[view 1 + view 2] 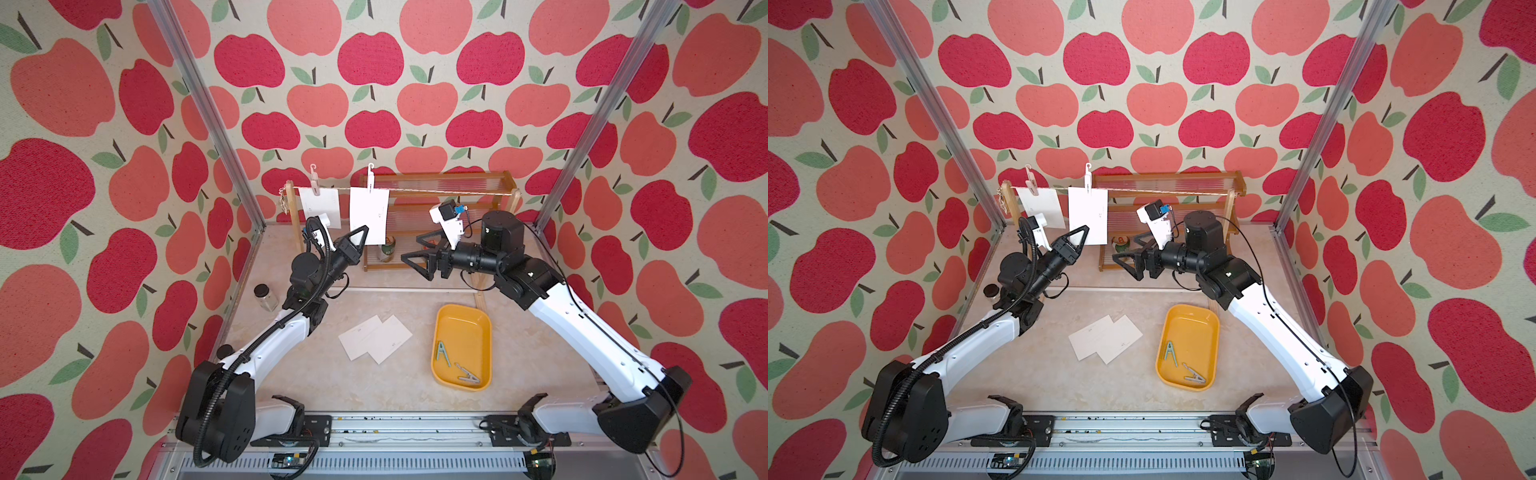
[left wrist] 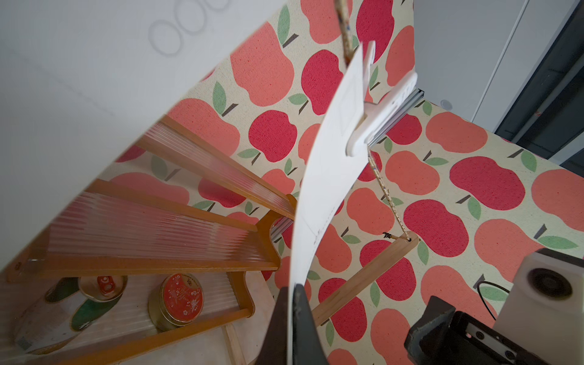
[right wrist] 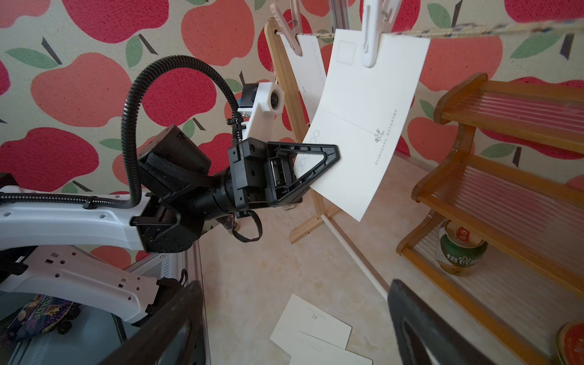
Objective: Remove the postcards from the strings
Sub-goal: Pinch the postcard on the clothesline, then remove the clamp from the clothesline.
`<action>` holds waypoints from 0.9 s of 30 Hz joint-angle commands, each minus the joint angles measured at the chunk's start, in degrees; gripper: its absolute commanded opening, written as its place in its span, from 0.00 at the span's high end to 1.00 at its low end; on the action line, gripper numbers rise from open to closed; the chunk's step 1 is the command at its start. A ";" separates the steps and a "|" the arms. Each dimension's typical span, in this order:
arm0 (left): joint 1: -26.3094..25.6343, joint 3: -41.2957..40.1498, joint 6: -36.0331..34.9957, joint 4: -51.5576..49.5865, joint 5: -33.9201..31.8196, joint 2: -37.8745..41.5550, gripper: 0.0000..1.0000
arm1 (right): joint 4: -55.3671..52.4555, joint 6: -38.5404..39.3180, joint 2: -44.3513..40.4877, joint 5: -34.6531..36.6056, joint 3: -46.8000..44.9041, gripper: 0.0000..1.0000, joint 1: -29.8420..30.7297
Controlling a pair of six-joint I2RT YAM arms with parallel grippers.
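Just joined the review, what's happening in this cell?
Left gripper is shut on the lower part of a hanging postcard, which a white peg pins to the string. Right gripper hangs open nearby. A second postcard hangs under a pink peg; two postcards lie on the table, two pegs in the yellow tray.
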State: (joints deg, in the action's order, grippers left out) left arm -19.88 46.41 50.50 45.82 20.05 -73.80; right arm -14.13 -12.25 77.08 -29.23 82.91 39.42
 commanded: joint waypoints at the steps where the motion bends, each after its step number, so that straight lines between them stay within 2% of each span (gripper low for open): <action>1: 0.59 2.79 -0.23 -0.38 1.61 -0.27 1.00 | -1.71 2.27 1.89 -1.98 5.12 0.07 0.44; 6: 0.72 3.99 0.20 0.18 2.72 -1.43 1.00 | -5.15 4.03 6.47 -1.75 14.27 0.08 0.39; 13: 0.72 5.09 1.50 2.24 3.61 -3.30 1.00 | -12.57 5.06 17.66 -2.89 34.20 0.10 -0.43; 20: 0.74 5.37 1.27 3.10 3.59 -3.50 1.00 | -17.31 2.03 31.36 -5.99 55.33 0.10 -2.45; 27: 0.90 5.81 1.89 4.26 3.72 -4.25 1.00 | -13.34 -4.53 40.57 -10.21 65.86 0.11 -5.03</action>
State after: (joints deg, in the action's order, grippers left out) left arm -19.35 49.91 51.64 47.35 22.79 -77.23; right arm -28.40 -12.71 115.35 -36.18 145.60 35.42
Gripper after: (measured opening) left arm 0.047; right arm 0.895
